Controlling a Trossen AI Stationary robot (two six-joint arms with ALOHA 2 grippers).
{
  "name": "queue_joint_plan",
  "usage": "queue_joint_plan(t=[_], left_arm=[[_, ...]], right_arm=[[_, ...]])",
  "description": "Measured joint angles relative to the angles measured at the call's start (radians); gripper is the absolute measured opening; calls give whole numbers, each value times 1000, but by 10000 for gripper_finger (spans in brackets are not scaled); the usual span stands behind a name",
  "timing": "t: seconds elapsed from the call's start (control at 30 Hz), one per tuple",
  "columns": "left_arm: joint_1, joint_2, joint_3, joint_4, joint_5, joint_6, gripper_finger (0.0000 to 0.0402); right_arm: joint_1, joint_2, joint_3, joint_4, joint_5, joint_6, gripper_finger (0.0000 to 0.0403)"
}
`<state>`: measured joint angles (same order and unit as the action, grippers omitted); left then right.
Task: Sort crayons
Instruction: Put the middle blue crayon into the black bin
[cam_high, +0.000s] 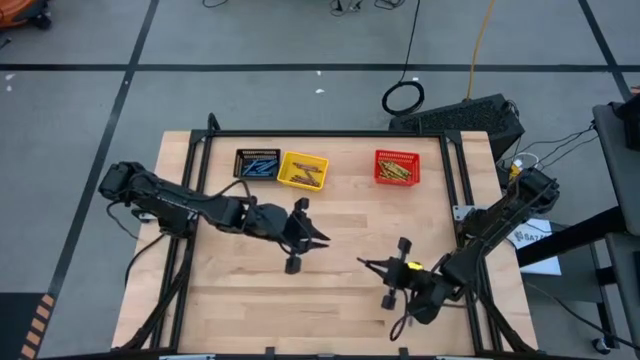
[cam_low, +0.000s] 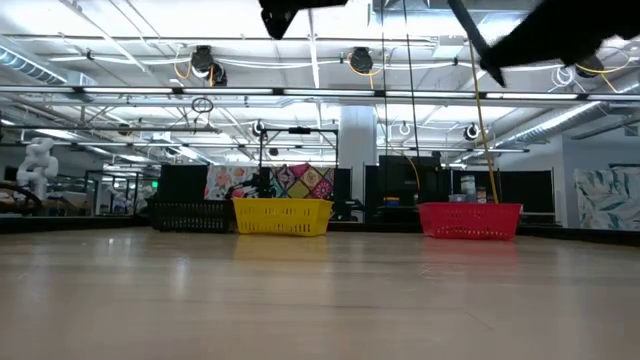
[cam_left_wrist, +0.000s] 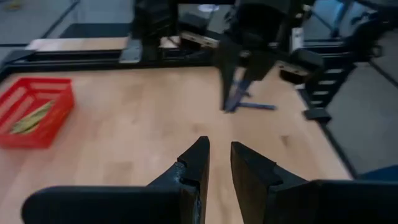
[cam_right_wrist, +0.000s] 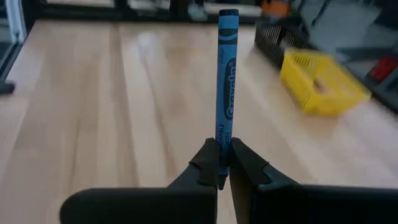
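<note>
- The right gripper (cam_right_wrist: 224, 167) is clenched on the lower end of a blue crayon (cam_right_wrist: 227, 81), which stands out straight beyond its fingertips; this gripper sits over the near right part of the tabletop (cam_high: 340, 290), and from above the crayon itself is too small to make out with any certainty.
- The left gripper (cam_left_wrist: 219, 163) hangs over the middle of the tabletop with a narrow gap between its fingers and nothing between them.
- Three mesh baskets stand in a row along the far edge: a black basket (cam_high: 257, 164) on the left, touching or just beside a yellow basket (cam_high: 304, 170), and a red basket (cam_high: 397, 167) well apart to the right.
- Blue crayons (cam_high: 260, 168) lie in the black basket, tan-brown ones (cam_high: 306, 175) in the yellow basket, and olive-yellow ones (cam_high: 398, 172) in the red basket.
- The bare wood between the two grippers and the baskets carries no loose crayons that can be seen.
- A black metal frame (cam_high: 330, 135) borders the tabletop; each arm reaches in across its side rail.
- On the floor beyond the far edge lie a coiled black cable (cam_high: 403, 97) and a dark case (cam_high: 470, 120); papers (cam_high: 530, 240) rest off the right edge.
</note>
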<state>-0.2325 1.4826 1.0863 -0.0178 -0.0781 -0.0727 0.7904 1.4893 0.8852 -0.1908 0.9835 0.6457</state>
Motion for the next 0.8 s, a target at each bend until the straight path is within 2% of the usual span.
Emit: queue_joint_plan(t=[0.2, 0.4, 0.57, 0.8], left_arm=[[0, 0, 0, 12, 21, -35, 70], [0, 13, 0, 35, 22, -51, 70], [0, 11, 0, 74, 52, -50, 70], [0, 11, 0, 86, 70, -35, 70]], right_arm=[[-51, -1, 0, 239, 12, -269, 0], [-98, -1, 0, 429, 7, -465, 0], [-145, -1, 0, 506, -71, -537, 0], [-190, -1, 0, 550, -97, -547, 0]])
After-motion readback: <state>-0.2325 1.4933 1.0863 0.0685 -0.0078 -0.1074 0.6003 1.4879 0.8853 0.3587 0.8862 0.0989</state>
